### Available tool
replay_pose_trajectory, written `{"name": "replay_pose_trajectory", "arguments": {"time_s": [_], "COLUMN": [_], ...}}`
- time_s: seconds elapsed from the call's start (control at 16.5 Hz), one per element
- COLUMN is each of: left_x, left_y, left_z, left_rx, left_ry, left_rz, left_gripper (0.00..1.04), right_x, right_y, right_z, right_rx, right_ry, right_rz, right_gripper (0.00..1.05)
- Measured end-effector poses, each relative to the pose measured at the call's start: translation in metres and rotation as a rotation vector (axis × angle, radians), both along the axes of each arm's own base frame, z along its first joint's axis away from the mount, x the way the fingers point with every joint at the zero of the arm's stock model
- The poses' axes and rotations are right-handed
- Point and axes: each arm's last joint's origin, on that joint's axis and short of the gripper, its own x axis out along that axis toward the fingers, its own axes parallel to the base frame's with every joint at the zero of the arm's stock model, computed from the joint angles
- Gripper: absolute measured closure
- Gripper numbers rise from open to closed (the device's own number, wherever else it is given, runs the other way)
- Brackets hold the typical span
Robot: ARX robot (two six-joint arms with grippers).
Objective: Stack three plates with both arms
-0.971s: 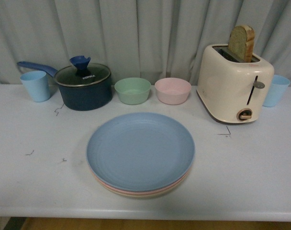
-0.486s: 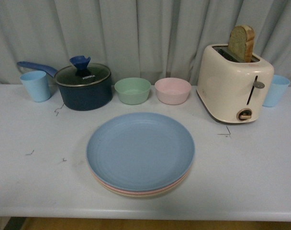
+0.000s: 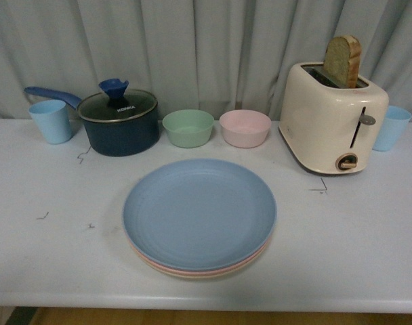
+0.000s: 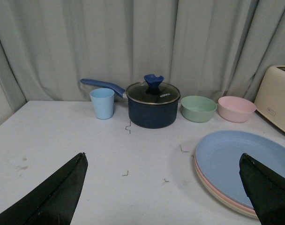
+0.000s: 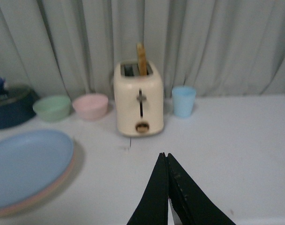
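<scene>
Three plates stacked, counter [image 3: 368,257] centre: blue plate [image 3: 199,213] over pink plate [image 3: 167,265] over cream plate [image 3: 196,276]. Left hand [image 4: 163,197] spread, stack off its right fingertip. Right hand [image 5: 167,187] pressed together, stack well to its left. I judge stacking complete.

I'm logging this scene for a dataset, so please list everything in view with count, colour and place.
plates: three, light blue over pink over cream, stacked at table centre
saucepan: one, dark blue with glass lid, back left
cups: two, light blue, one left of the saucepan, one right of the toaster
bowls: two, green and pink, side by side behind the plates
toaster: one, cream, back right, bread slice standing in it
table: one, white
curtain: grey, behind
left gripper: black fingers spread wide
right gripper: black fingers together, empty
</scene>
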Motion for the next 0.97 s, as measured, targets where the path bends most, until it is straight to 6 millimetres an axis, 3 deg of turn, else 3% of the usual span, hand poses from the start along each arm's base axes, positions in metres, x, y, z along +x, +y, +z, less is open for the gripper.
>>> {"name": "replay_pose_trajectory", "arguments": {"time_s": [0.3,0.85,0.91,0.97], "left_x": [0.0,0.0,0.0,0.0], "left_y": [0.0,0.0,0.0,0.0], "left_z": [0.0,0.0001,0.0,0.0001], "left_rx": [0.0,0.0,0.0,0.0], "left_ry": [0.0,-0.001,0.0,-0.001], "left_rz": [-0.001,-0.001,-0.001,-0.001], "left_gripper": [0.07,0.07,0.07,0.07], "right_x": [-0.0006,-0.0006,-0.0006,-0.0006], "right_y": [0.0,0.0,0.0,0.0], "right_z": [0.0008,0.0008,0.0008,0.0008], "right_rx": [-0.001,0.0,0.0,0.0], "right_ry": [-0.01,-0.011,-0.011,-0.011], "right_rz": [0.0,0.0,0.0,0.0], "right_gripper": [0.99,0.12,0.04,0.07]}}
